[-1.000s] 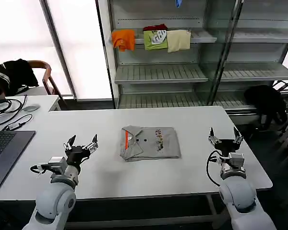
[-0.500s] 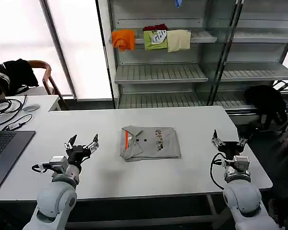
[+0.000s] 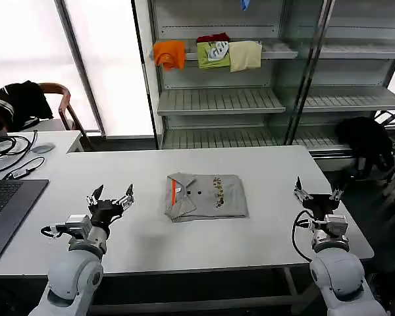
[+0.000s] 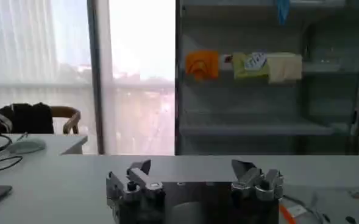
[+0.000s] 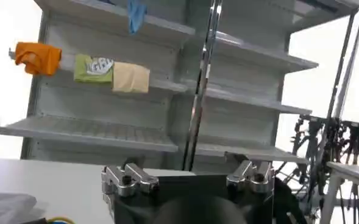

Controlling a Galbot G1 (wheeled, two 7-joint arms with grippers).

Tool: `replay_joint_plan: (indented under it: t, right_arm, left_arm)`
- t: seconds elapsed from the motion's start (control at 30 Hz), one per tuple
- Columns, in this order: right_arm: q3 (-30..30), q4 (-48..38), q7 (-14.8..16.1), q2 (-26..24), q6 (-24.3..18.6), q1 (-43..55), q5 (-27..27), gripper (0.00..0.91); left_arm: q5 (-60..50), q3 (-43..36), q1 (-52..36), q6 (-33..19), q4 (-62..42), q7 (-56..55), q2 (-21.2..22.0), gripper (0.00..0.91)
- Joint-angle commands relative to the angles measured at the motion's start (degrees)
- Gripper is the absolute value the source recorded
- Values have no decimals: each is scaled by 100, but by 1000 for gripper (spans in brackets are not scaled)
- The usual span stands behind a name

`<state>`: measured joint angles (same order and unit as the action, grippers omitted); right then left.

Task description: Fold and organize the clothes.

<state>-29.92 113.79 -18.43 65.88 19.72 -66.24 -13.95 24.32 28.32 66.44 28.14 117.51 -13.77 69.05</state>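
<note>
Both jaws open: left gripper [image 3: 110, 197], right gripper [image 3: 318, 193]; head view shows folded shirt [image 3: 205, 196] between.

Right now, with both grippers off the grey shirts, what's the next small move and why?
Probably bring both grippers in toward the folded light grey shirt stack. It lies compact at the white table's centre, untouched; the left gripper and right gripper hover open on either side, holding nothing. It looks ready to lift toward the metal shelves.
</note>
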Motion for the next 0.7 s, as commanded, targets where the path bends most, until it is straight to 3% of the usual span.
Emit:
replay_joint_plan:
  t: [0.03, 0.53, 0.7]
  right_arm:
    - [-166, 167, 13, -30, 174, -80, -27, 907]
    - [-360, 241, 8, -40, 107, -197, -22, 907]
    - [-267, 514, -230, -25, 659, -205, -144, 907]
  left_arm:
    - [35, -13, -43, 4, -2, -1, -36, 907]
    - [29, -60, -75, 4, -16, -6, -14, 907]
    - [20, -68, -70, 193, 46, 43, -12, 907]
